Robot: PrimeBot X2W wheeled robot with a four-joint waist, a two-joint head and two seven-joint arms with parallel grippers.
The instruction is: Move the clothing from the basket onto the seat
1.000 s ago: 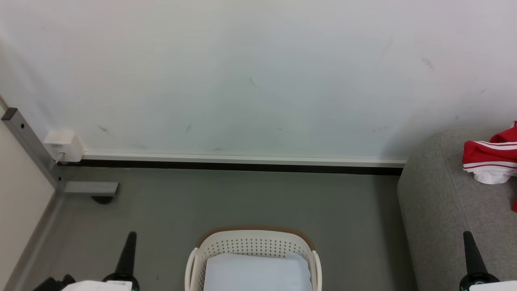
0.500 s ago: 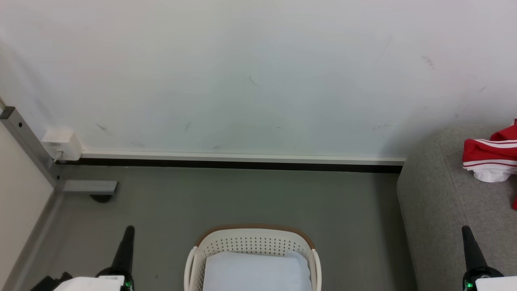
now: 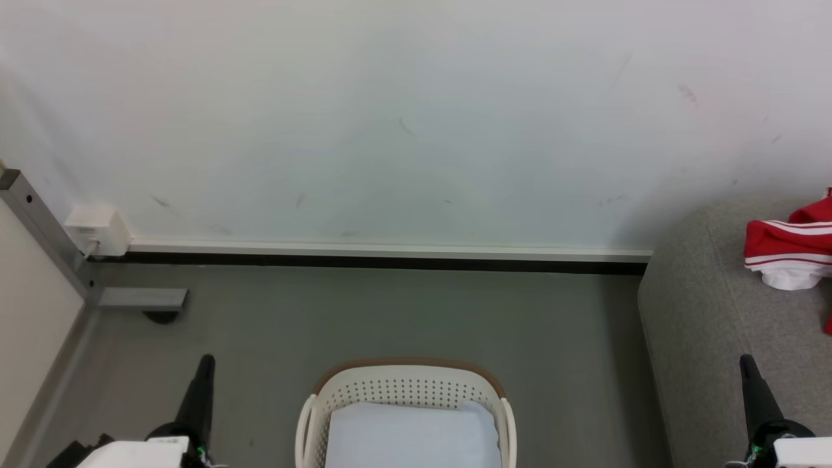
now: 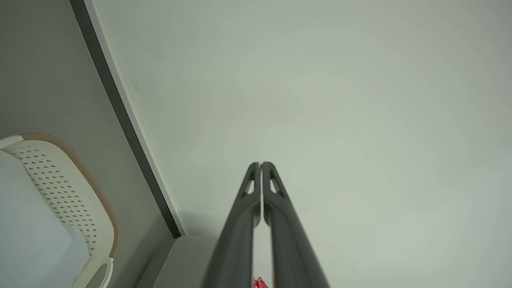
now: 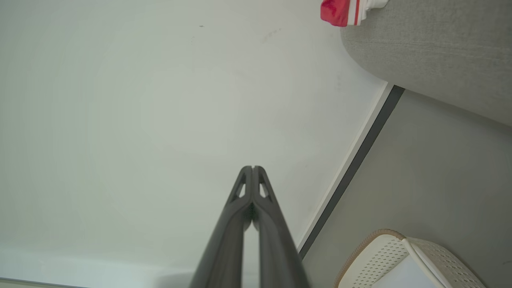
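The red garment with white stripes (image 3: 793, 250) lies on the grey sofa (image 3: 715, 325) at the right edge of the head view; its red corner (image 5: 340, 11) also shows on the sofa (image 5: 432, 48) in the right wrist view. The cream perforated basket (image 3: 403, 390) stands on the floor at the bottom centre and holds only a pale blue-white flat cloth (image 3: 413, 435). My left gripper (image 3: 207, 361) is shut and empty at the lower left, its tips (image 4: 261, 165) touching. My right gripper (image 3: 746, 361), over the sofa's front, is shut and empty, tips (image 5: 253, 168) together.
A white wall with a dark skirting strip (image 3: 377, 262) runs behind the grey floor (image 3: 390, 318). A grey metal post (image 3: 45, 237) with a foot bracket (image 3: 143, 298) and a white wall box (image 3: 96, 231) stand at the left.
Both grippers have risen a little in the head view. The wall, basket and garment have shifted slightly upward together, so the camera has tilted.
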